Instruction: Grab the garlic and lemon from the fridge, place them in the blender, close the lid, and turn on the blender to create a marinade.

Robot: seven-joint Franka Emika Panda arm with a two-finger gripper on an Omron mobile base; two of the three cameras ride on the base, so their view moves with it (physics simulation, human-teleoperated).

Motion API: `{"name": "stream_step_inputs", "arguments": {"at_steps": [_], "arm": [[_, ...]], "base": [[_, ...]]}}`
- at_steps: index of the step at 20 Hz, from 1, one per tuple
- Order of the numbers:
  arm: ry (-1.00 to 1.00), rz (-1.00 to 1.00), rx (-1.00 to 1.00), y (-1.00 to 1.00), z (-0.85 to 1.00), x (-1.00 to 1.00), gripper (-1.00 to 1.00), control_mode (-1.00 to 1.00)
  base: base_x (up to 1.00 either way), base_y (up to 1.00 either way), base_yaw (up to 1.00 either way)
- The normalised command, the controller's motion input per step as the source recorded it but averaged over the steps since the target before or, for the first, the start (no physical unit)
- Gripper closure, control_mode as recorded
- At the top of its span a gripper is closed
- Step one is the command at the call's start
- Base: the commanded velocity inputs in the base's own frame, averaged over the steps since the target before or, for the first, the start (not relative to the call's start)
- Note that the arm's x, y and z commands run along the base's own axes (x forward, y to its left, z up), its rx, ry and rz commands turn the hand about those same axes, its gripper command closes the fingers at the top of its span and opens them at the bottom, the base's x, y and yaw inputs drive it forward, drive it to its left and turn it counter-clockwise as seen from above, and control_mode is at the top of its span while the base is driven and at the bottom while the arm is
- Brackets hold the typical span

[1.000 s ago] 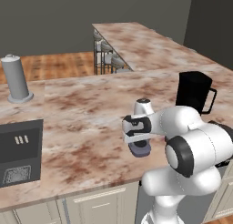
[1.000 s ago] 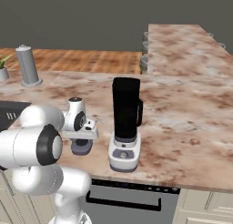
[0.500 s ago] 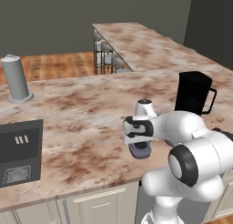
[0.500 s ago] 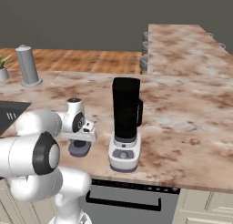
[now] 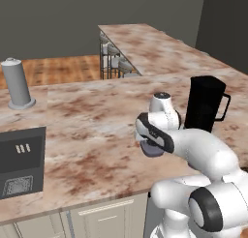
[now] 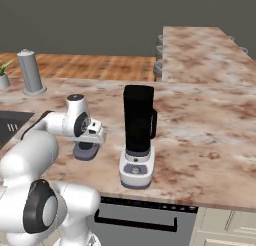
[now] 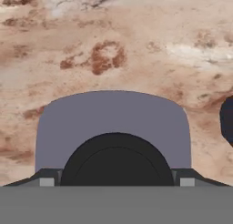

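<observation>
Low over the counter (image 5: pixel 87 130), gripper (image 7: pixel 114 184) points down onto the lid (image 7: pixel 113 123).

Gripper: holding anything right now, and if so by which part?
Yes, the lid. The gripper is lifting it off the counter, fingertips at its two sides.

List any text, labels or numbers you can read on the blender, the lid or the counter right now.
No readable text anywhere.
Blender: small marks around the front button, too small to read.
Lid under the hand: plain, no marking.
Dark panel set in the counter: small white marks and a square symbol, too blurred to read.
</observation>
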Motion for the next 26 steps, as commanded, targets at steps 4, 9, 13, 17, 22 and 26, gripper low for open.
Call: {"name": "stream_step_inputs", "arguments": {"at_steps": [4,9,13,17,22,26], "arm": [[-0.23,0.0,0.0,-0.23,1.0,-0.11,1.0,-1.0],[-0.24,0.0,0.0,-0.19,1.0,-0.2,1.0,-1.0],[-0.22,0.0,0.0,-0.12,1.0,-0.11,1.0,-1.0],[-0.25,-0.01,0.0,-0.13,1.0,-0.18,1.0,-1.0],[-0.24,-0.04,0.0,-0.24,1.0,-0.16,1.0,-1.0],[-0.27,-0.06,0.0,-0.46,1.0,-0.14,1.0,-1.0]], "base": [[0.0,0.0,0.0],[0.0,0.0,0.0],[0.0,0.0,0.0],[0.0,0.0,0.0],[0.0,0.0,0.0],[0.0,0.0,0.0]]}}
